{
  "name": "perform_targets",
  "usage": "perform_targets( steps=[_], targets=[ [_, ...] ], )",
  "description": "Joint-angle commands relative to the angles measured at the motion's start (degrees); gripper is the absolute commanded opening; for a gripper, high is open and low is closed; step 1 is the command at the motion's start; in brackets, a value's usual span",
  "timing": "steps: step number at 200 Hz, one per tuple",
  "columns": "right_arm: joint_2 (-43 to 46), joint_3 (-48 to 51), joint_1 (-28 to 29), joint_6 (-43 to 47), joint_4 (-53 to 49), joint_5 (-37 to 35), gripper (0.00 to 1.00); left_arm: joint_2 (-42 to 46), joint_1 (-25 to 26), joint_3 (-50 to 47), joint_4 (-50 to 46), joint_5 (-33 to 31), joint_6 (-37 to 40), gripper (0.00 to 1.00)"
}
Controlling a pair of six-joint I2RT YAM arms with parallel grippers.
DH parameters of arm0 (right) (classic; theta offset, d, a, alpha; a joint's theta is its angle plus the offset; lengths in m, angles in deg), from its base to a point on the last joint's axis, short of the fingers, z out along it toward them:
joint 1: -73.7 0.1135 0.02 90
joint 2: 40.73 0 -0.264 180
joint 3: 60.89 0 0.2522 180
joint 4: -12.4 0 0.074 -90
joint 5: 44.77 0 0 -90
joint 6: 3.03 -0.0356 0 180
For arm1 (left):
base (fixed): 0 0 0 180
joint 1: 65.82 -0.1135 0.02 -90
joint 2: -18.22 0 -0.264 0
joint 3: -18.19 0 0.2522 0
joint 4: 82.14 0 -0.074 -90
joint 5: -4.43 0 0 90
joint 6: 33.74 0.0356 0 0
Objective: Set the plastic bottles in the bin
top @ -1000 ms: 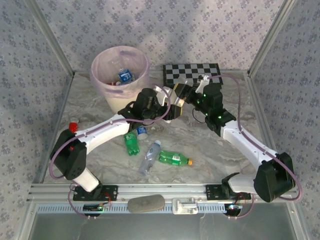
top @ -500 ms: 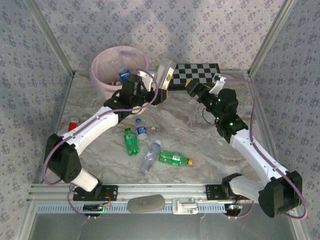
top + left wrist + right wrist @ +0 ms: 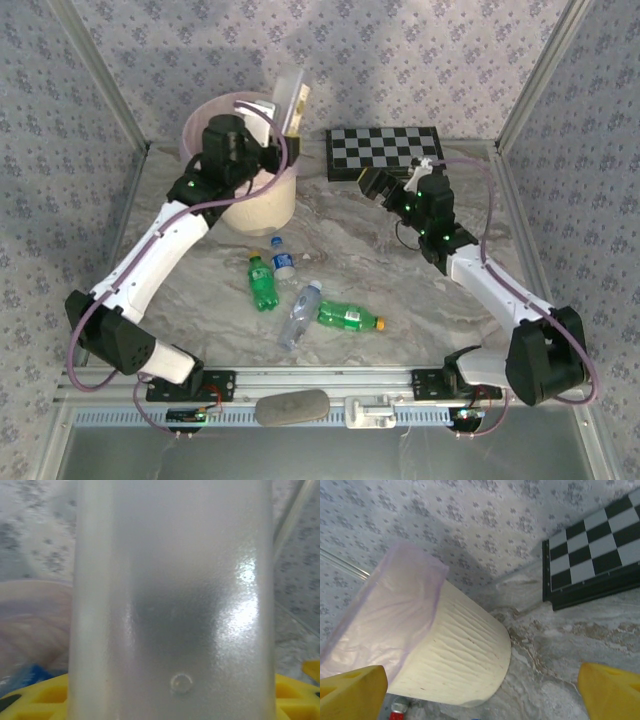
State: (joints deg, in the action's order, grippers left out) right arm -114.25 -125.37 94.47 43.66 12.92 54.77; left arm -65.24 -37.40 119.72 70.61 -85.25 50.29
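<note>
Near the middle of the counter (image 3: 420, 300) lie four plastic bottles: a clear bottle (image 3: 299, 313) just beside an orange-capped green bottle (image 3: 348, 317), then a green bottle (image 3: 262, 285) and a small blue-labelled bottle (image 3: 283, 262). Bare marble stretches from them to the right edge. Farther back, the right gripper (image 3: 375, 186) hangs empty with its jaws spread wide, near the front edge of the chessboard (image 3: 385, 150). At the back, a little left of centre, the left gripper (image 3: 279, 127) is clamped on a pale held bottle (image 3: 292, 95), tilted above the right rim of the bin (image 3: 265, 205).
</note>
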Motion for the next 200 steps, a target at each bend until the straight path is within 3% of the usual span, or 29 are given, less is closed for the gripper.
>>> perform_targets(
  steps=[1,45,106,125,164,200],
  targets=[
    [-2.1,-2.8,-0.4,0.2,-3.3,3.1,0.99,1.3,-4.5,2.3,-4.6,-2.7,1.6,0.55],
    [-4.8,-4.2,-0.5,1.2,-6.8,6.2,0.99,-1.2,-11.7,5.4,-10.0,-2.8,0.7,0.55],
    [-4.5,-4.7,-0.5,2.7,-10.5,5.6,0.99,-7.6,-13.0,10.3,-16.9,-3.5,1.6,0.59],
    [-4.3,-4.7,-0.4,3.1,-11.3,5.2,0.99,-8.7,-13.0,10.7,-17.5,-3.3,1.3,0.67],
    [-4.1,-4.8,-0.2,3.4,-11.7,4.9,0.99,-8.4,-12.9,11.6,-18.1,-2.9,-0.5,0.93],
    [-4.7,-5.1,0.0,3.6,-11.7,4.6,0.99,-3.5,-11.1,9.9,-15.9,-3.4,-1.4,1.00]
  ],
)
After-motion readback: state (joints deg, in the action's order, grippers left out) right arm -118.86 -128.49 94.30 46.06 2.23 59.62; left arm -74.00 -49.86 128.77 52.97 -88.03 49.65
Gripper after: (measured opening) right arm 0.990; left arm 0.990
